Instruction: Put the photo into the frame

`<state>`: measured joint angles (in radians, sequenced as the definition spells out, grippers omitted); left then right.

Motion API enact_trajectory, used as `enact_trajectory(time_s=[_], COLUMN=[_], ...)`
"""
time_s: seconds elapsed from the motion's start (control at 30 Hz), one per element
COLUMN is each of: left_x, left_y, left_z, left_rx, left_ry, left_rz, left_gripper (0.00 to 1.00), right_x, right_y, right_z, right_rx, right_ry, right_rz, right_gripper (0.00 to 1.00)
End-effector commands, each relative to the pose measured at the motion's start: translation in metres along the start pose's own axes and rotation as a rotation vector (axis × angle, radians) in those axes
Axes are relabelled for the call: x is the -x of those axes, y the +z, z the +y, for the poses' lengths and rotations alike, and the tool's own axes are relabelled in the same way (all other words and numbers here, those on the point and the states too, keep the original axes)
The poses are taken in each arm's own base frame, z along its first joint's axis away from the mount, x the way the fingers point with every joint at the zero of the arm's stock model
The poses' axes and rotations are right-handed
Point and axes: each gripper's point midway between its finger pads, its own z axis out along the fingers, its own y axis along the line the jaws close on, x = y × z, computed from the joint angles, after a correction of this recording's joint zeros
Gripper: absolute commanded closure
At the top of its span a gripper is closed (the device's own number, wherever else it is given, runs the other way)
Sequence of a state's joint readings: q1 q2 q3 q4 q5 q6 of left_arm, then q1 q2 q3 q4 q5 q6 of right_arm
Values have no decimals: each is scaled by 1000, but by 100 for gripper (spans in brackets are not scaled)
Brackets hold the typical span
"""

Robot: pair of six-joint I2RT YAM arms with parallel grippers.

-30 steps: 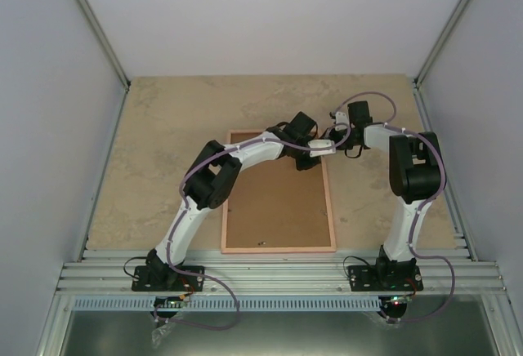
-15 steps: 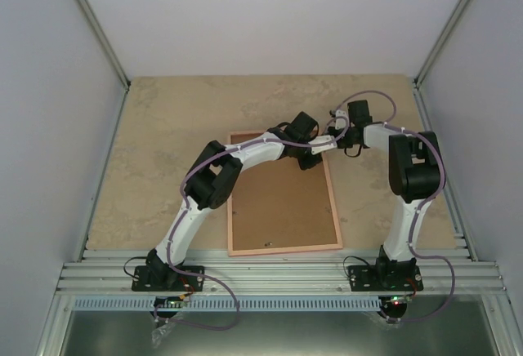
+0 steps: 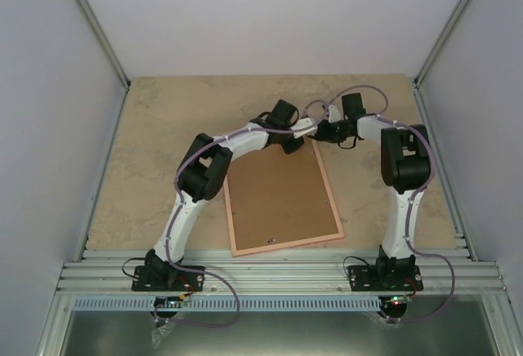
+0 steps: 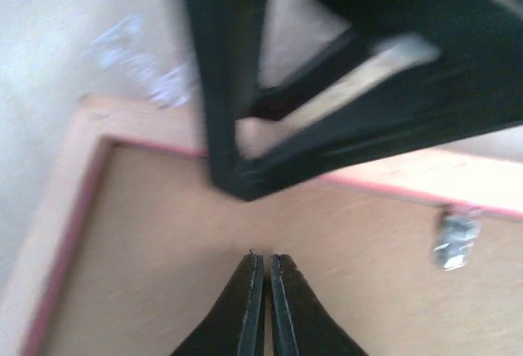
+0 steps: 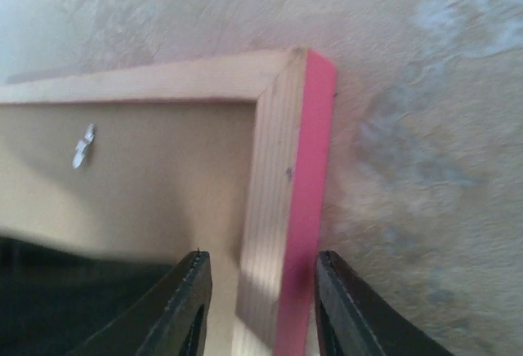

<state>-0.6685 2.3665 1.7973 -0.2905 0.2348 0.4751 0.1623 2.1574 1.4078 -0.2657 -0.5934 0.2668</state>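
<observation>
The pink frame (image 3: 334, 202) lies back-up on the table, its brown backing board (image 3: 278, 197) showing. The photo is hidden. My left gripper (image 3: 296, 139) is shut, empty, its tips (image 4: 264, 256) just above the backing board (image 4: 163, 274) near the frame's far rail (image 4: 458, 183). My right gripper (image 3: 319, 132) is open at the frame's far right corner. Its fingers (image 5: 343, 291) straddle the right rail (image 5: 304, 160); the outer finger is against the pink edge, the inner one stands apart over the board.
Small metal turn clips (image 5: 83, 145) (image 4: 451, 238) sit on the backing board by the far rail. The right gripper's black body (image 4: 359, 86) hangs close in front of the left wrist camera. Beige tabletop (image 3: 163, 127) surrounds the frame; grey walls enclose three sides.
The frame has turned, its near end swinging right, so it lies skewed. Both grippers have moved farther back and left along its far end.
</observation>
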Motion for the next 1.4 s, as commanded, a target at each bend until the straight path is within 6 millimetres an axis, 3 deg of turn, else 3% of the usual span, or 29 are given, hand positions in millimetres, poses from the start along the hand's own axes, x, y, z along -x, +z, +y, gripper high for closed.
enact_trajectory(time_s=[0.0,0.2,0.3,0.43,0.6,0.67,0.77,0.97,1.07,1.17,1.27,1.37], left_x=[-63,-42,-27,-22,-32,-35,-40,-56,-65,-71,-73,-72], left_y=[4,-13,-30,-46,-58,-64,-71,-80,-82,-87,-94,-101], left_z=[11,17,5,-37,-98,-113,-121,-122,-100,-65,-49,-51], left_rx=[15,29,-30,-154,-292,-323,-334,-321,-287,-219,-165,-158], left_ry=[15,-8,2,86,204,217,215,205,130,56,60,62], left_rz=[144,85,32,-2,11,2,-7,12,23,24,33,19], left_gripper=[92,82,75,67,62,62,62,64,66,66,67,67], right_x=[-16,-1,-8,-35,-92,-112,-126,-148,-147,-129,-111,-90], right_y=[2,-42,-64,-77,-74,-69,-60,-36,-22,-5,11,28], right_z=[12,12,2,-1,13,18,20,12,6,11,15,19], right_rx=[67,88,64,19,43,43,-12,-109,-136,-145,-167,-173], right_ry=[61,13,-27,-109,-73,-71,-106,-82,-23,7,25,55], right_rz=[81,3,11,74,192,229,254,326,332,314,280,244], right_gripper=[60,46,43,43,44,45,45,54,66,83,99,100])
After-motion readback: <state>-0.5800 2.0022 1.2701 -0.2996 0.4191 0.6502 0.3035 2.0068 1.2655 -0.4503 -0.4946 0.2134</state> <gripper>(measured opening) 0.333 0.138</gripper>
